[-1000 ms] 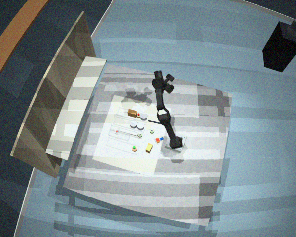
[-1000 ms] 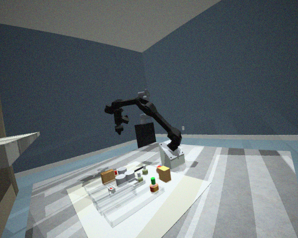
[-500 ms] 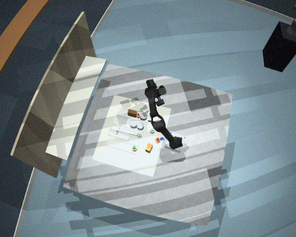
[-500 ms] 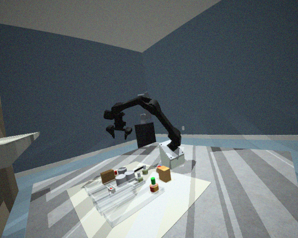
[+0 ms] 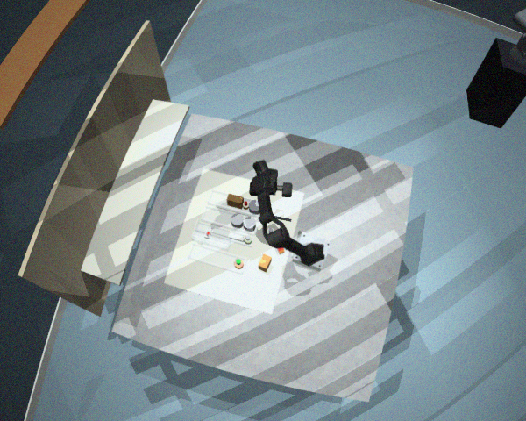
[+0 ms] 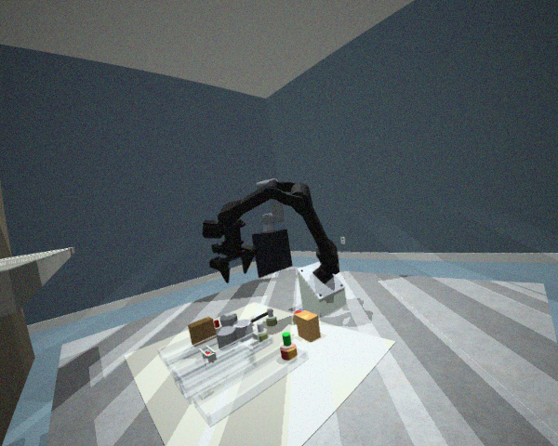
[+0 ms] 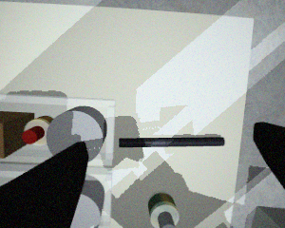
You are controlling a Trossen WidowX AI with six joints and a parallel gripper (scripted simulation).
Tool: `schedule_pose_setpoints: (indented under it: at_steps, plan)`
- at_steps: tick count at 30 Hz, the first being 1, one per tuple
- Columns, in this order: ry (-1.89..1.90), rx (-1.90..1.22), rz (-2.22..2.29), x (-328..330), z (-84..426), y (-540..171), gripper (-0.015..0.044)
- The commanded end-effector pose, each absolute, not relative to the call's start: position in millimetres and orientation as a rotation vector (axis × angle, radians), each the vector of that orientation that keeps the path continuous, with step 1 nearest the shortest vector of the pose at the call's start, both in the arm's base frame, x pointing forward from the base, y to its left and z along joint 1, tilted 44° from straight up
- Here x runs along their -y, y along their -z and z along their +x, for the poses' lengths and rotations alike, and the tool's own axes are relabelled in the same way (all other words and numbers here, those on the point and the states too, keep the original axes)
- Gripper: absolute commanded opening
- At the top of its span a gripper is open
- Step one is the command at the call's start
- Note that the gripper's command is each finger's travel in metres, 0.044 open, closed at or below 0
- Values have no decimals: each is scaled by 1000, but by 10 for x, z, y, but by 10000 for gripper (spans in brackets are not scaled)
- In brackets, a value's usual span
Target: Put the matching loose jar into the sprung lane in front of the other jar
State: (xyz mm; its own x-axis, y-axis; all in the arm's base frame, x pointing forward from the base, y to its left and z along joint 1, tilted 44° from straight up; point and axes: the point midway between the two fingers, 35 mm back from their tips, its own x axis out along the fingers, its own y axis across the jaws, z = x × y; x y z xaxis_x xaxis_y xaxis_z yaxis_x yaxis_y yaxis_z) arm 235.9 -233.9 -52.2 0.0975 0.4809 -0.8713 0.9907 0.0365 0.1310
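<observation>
The loose jar, olive with a grey cap, stands upright on the pale mat in the exterior view point(image 6: 271, 321) and in the wrist view point(image 7: 162, 209); the arm mostly hides it in the top view. A like jar point(image 5: 247, 239) point(image 6: 260, 334) stands at the front end of the clear sprung lane point(image 5: 227, 236). A small white part with a red mark point(image 5: 207, 234) point(image 6: 206, 354) is at that lane's rear; the pusher plate's contact with the jar cannot be made out. My gripper point(image 6: 236, 277) point(image 7: 168, 140) is open and empty, high above the mat, not over the loose jar.
A black rod point(image 5: 283, 218) point(image 7: 171, 142) lies near the loose jar. Neighbouring lanes hold grey tins point(image 5: 238, 220) point(image 6: 226, 336), a brown box point(image 5: 234, 200) point(image 6: 202, 330), a red-capped jar point(image 7: 35, 133) and a green-capped jar point(image 5: 238, 262) point(image 6: 287, 351). An orange box point(image 5: 265, 262) point(image 6: 306, 327) stands on the mat.
</observation>
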Motion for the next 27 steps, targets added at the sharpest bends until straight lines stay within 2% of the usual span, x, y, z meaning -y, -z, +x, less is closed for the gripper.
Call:
schedule_pose_setpoints:
  at_steps: [1, 11, 24, 27]
  plan:
    - [93, -1527, 1122, 1620, 2328, 353, 440]
    - [-473, -1352, 678, 984, 2198, 199, 440]
    - [-491, -1343, 663, 919, 2224, 146, 440]
    - [-491, -1343, 663, 752, 2272, 327, 440]
